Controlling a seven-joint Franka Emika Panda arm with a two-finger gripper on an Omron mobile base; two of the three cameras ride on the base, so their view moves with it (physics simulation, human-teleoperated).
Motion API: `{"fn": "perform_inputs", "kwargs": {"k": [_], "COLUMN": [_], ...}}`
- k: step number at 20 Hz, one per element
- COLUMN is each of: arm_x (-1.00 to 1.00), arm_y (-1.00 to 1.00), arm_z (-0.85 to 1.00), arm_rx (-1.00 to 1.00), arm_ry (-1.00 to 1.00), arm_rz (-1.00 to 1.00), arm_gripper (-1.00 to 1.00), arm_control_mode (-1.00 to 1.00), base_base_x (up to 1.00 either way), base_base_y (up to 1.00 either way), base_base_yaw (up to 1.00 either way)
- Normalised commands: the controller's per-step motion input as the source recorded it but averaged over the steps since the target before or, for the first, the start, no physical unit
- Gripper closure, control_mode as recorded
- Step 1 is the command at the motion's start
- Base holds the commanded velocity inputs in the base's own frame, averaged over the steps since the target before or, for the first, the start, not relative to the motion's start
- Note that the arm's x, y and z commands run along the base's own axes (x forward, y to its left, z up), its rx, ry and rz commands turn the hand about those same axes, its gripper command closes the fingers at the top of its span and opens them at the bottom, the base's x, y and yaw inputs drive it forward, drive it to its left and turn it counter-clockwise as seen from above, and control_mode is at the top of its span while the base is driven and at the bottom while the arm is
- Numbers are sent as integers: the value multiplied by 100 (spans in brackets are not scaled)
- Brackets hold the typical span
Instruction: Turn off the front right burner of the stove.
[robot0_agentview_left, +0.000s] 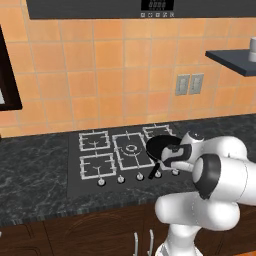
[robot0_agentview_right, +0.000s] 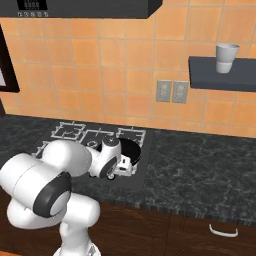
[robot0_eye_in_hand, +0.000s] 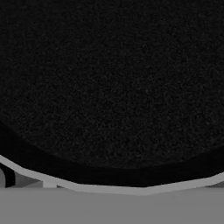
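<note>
The stove (robot0_agentview_left: 75, 167) is a black glass cooktop with pale-grey grates and a row of small silver knobs (robot0_agentview_left: 120, 179) along its front. A black pan (robot0_agentview_left: 159, 145) sits on the front right corner and hides the front right burner. My gripper (robot0_agentview_left: 167, 164) hangs low over the pan's near side, just behind the two rightmost knobs (robot0_agentview_left: 175, 172). The hand covers its fingers, so I cannot tell open from shut. In the right base view the gripper (robot0_agentview_right: 126, 168) sits at the pan (robot0_agentview_right: 132, 148). The hand view looks close into the pan's dark inside (robot0_eye_in_hand: 112, 78).
Speckled dark stone counter (robot0_agentview_left: 30, 170) surrounds the cooktop. An orange tiled wall with two outlets (robot0_agentview_left: 189, 84) stands behind. A dark shelf (robot0_agentview_right: 220, 79) at the right carries a white cup (robot0_agentview_right: 226, 57). A range hood (robot0_agentview_left: 150, 7) hangs above. Cabinet fronts run below the counter.
</note>
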Motion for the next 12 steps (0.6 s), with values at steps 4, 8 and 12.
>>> {"fn": "perform_inputs", "kwargs": {"k": [4,8,12], "arm_x": [-4,-12,-51], "arm_y": [0,0,10], "arm_z": [-18,-22,-23], "arm_rx": [0,0,0], "arm_ry": [0,0,0], "arm_rz": [0,0,0], "arm_gripper": [100,100,100], "arm_control_mode": [-100,-100,-100], "base_base_x": [0,0,0], "base_base_y": [0,0,0], "base_base_yaw": [0,0,0]}}
